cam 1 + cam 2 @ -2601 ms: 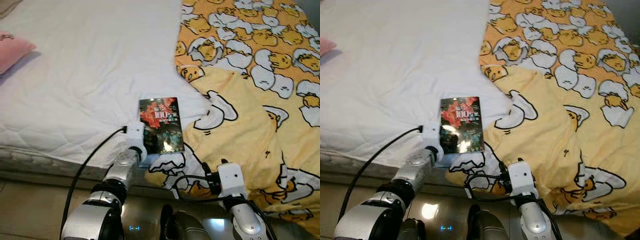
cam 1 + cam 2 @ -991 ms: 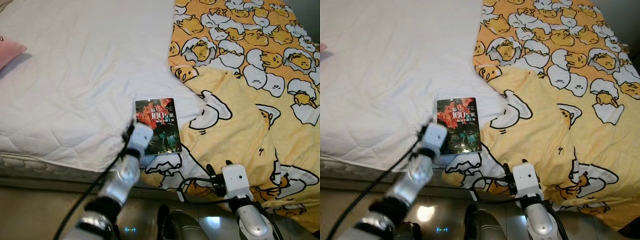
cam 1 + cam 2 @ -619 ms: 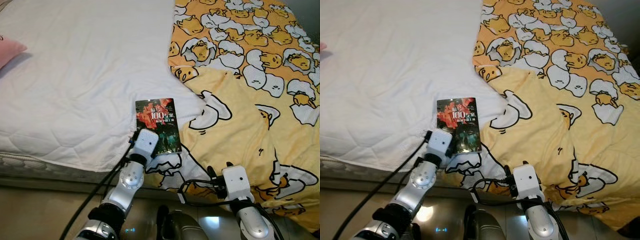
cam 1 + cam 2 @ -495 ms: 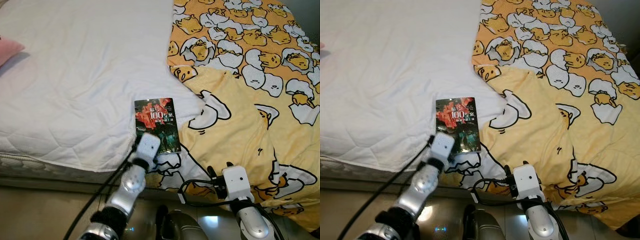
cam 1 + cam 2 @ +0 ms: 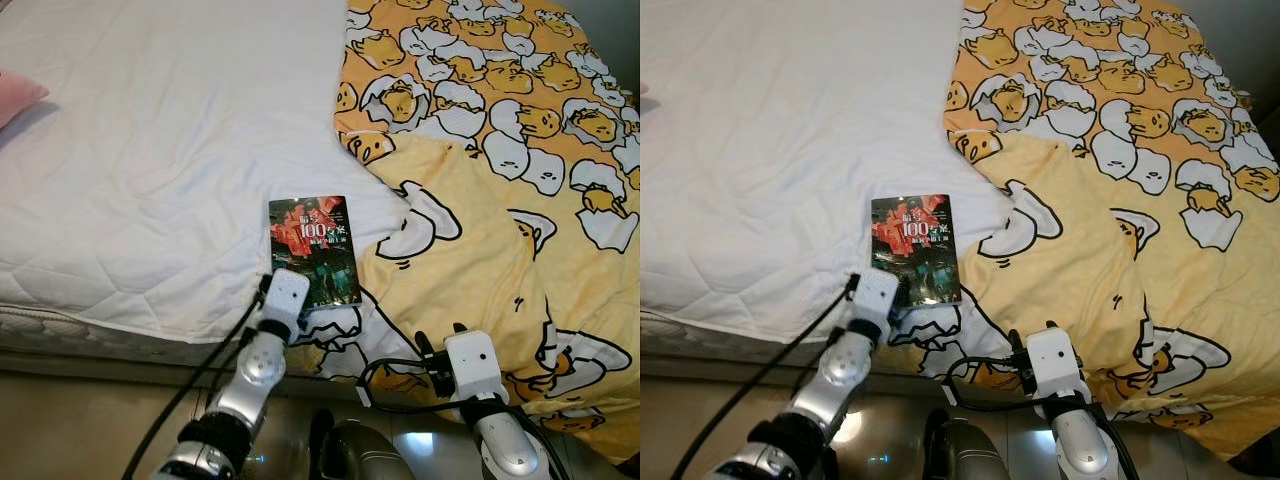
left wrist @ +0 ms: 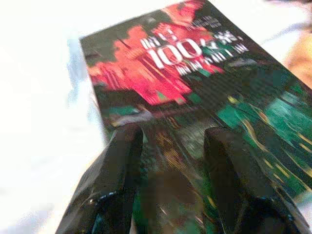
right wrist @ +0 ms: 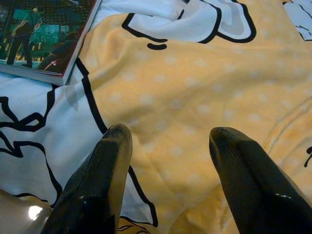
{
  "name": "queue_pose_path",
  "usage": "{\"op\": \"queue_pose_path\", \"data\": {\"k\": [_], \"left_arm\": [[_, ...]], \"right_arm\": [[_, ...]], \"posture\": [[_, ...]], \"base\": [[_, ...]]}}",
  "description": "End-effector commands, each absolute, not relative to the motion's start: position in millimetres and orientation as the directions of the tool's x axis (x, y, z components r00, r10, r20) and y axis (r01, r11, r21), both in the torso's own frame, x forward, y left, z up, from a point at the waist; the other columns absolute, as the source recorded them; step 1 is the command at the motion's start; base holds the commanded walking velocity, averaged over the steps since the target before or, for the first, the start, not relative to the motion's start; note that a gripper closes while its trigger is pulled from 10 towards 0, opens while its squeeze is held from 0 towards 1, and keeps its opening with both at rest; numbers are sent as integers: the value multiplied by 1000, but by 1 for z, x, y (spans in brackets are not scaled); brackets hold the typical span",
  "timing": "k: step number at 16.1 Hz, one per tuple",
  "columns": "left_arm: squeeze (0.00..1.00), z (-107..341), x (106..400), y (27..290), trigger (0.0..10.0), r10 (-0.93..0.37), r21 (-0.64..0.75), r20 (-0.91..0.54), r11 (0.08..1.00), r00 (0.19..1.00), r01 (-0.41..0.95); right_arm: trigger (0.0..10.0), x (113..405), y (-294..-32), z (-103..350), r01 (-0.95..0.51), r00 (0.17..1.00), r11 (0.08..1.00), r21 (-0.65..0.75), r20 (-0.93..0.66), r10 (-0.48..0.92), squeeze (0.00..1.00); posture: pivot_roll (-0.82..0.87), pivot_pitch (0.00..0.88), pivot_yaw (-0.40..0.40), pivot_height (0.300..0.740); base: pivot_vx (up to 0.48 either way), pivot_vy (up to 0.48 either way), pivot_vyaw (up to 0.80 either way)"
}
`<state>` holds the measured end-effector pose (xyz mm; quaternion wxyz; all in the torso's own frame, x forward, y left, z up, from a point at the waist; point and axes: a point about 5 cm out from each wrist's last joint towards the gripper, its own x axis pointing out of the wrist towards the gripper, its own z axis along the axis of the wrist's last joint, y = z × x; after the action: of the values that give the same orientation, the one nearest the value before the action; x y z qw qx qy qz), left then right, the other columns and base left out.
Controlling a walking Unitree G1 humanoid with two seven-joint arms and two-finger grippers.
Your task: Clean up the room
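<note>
A paperback book point(image 5: 312, 250) with a dark red and green cover lies flat on the white mattress point(image 5: 150, 180), near the bed's front edge and beside the yellow blanket point(image 5: 480, 250). My left arm point(image 5: 283, 300) reaches up to the book's near edge. In the left wrist view the book point(image 6: 185, 73) lies under my left gripper point(image 6: 170, 141), which is open with both fingers point(image 6: 124, 146) over the cover's lower part. My right gripper point(image 7: 168, 139) is open and holds nothing, low over the blanket point(image 7: 195, 87) at the bed's front, with the book's corner point(image 7: 44, 34) off to one side.
The yellow blanket with an egg-character print covers the right half of the bed and hangs over the front edge. A pink pillow point(image 5: 15, 95) lies at the far left. Shiny floor point(image 5: 60, 420) runs along the bed's front edge.
My left arm has swung about at the bed's edge and is still moving, with its wrist at the book's near edge. The book and my right arm have stayed put.
</note>
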<state>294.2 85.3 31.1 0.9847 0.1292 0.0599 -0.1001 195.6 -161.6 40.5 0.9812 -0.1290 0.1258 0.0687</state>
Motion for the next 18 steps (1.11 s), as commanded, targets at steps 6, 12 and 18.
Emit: {"op": "queue_pose_path", "data": {"k": [6, 12, 18], "left_arm": [[1000, 16, 290, 78, 10000, -167, 209, -265, 952, 950, 225], [0, 16, 297, 86, 10000, -101, 218, -293, 961, 951, 170], [1000, 20, 303, 93, 10000, -43, 159, -291, 983, 956, 93]], "right_arm": [[10000, 190, -168, 35, -167, 949, 957, -237, -303, 90, 0], [10000, 187, -171, 34, -160, 947, 957, -243, -312, 79, 0], [10000, 186, -171, 33, -160, 945, 957, -242, -317, 78, 0]], "posture": [[-94, 203, -168, 736], [-112, 207, -166, 736], [-110, 208, -163, 736]], "base": [[0, 0, 0], [0, 0, 0], [0, 0, 0]]}}
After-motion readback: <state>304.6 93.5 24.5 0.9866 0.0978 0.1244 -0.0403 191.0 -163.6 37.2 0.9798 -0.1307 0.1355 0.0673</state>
